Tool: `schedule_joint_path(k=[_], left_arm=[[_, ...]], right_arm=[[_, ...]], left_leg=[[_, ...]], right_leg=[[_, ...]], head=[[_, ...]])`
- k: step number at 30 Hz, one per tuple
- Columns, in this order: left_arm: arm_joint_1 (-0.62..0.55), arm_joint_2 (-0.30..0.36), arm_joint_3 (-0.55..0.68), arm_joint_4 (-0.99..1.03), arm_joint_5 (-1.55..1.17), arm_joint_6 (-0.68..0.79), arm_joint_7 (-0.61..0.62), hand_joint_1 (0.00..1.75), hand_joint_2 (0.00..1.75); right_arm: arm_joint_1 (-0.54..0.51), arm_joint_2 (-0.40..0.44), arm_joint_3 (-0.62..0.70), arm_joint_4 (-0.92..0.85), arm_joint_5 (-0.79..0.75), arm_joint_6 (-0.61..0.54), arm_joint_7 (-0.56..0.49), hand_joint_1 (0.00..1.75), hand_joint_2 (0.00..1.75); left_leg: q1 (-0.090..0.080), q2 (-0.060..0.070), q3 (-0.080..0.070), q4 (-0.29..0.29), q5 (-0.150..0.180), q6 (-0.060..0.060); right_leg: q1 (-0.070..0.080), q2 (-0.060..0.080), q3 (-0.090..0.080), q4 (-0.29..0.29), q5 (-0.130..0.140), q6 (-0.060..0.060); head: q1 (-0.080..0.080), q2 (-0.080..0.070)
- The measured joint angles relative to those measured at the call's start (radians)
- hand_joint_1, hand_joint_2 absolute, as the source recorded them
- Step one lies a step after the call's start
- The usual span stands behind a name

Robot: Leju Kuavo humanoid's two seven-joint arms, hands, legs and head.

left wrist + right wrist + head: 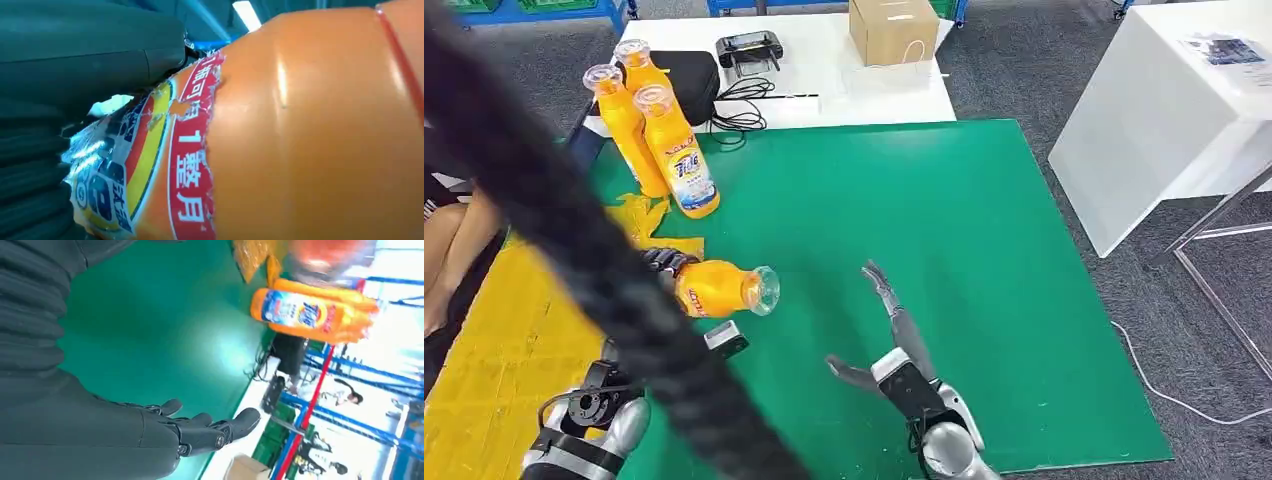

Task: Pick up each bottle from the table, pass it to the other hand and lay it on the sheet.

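The left hand [662, 262] grips an orange plastic bottle [724, 288] held sideways, cap toward the right hand [886, 345], which is empty with fingers spread, well apart. Risk: the smooth bottle may slip during transfer. Three upright orange bottles [656, 130] stand beyond the left hand on the green sheet [984, 250].

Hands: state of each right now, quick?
Left hand: holding an orange bottle on its side above the green sheet.
Right hand: open, fingers spread, holding nothing.
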Motion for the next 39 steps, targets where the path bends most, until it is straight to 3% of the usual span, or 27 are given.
schedule_joint_path(k=[5, 14, 15, 16, 17, 27, 39], left_arm=[[-0.066, 0.051, -0.009, 0.202, -0.115, -0.108, 0.053, 1.75, 1.75], [-0.114, 0.069, -0.002, 0.395, -0.084, -0.101, 0.067, 1.75, 1.75], [-0.151, 0.07, 0.012, 0.485, -0.062, -0.079, 0.079, 1.64, 1.75], [-0.179, 0.07, 0.033, 0.54, -0.041, -0.065, 0.087, 0.26, 1.75], [-0.185, 0.07, 0.045, 0.561, -0.03, -0.054, 0.087, 0.0, 1.75], [-0.173, 0.055, 0.121, 0.605, 0.029, 0.073, 0.034, 0.0, 1.75], [-0.137, 0.05, 0.132, 0.572, 0.018, 0.104, 0.02, 0.0, 1.75]], right_arm=[[0.003, -0.004, -0.035, -0.082, -0.058, 0.048, 0.001, 0.0, 1.75], [0.002, -0.009, -0.049, -0.139, -0.064, 0.056, 0.002, 0.0, 1.75], [0.003, -0.012, -0.051, -0.155, -0.066, 0.056, 0.002, 0.0, 1.75], [0.003, -0.014, -0.054, -0.166, -0.066, 0.051, 0.002, 0.0, 1.75], [0.003, -0.016, -0.055, -0.168, -0.064, 0.046, 0.003, 0.0, 1.75], [0.009, -0.024, -0.054, -0.174, -0.024, 0.016, 0.01, 0.0, 1.75], [0.011, -0.031, -0.053, -0.174, -0.02, 0.009, 0.019, 0.0, 1.75]], left_leg=[[0.0, 0.002, 0.0, 0.0, 0.0, 0.0], [0.0, 0.0, 0.001, 0.0, 0.0, 0.0], [0.0, -0.001, 0.002, 0.0, 0.0, 0.0], [0.0, 0.0, 0.005, -0.001, 0.0, 0.0], [0.0, 0.0, 0.006, -0.001, -0.001, 0.0], [0.0, 0.0, 0.008, -0.001, 0.0, -0.001], [0.0, 0.0, 0.007, -0.001, 0.0, -0.001]], right_leg=[[0.0, 0.002, 0.0, 0.0, 0.0, 0.0], [0.0, 0.001, 0.0, 0.0, 0.0, 0.0], [0.0, 0.0, 0.003, 0.0, 0.0, 0.0], [0.0, 0.0, 0.006, 0.0, 0.0, 0.0], [0.0, 0.0, 0.006, 0.0, 0.0, 0.0], [0.0, 0.0, 0.008, 0.0, 0.0, 0.0], [0.0, 0.0, 0.007, 0.0, 0.0, 0.0]], head=[[0.0, 0.0], [0.0, 0.0], [0.0, 0.0], [0.0, 0.0], [0.0, 0.0], [0.0, 0.0], [0.0, 0.0]])
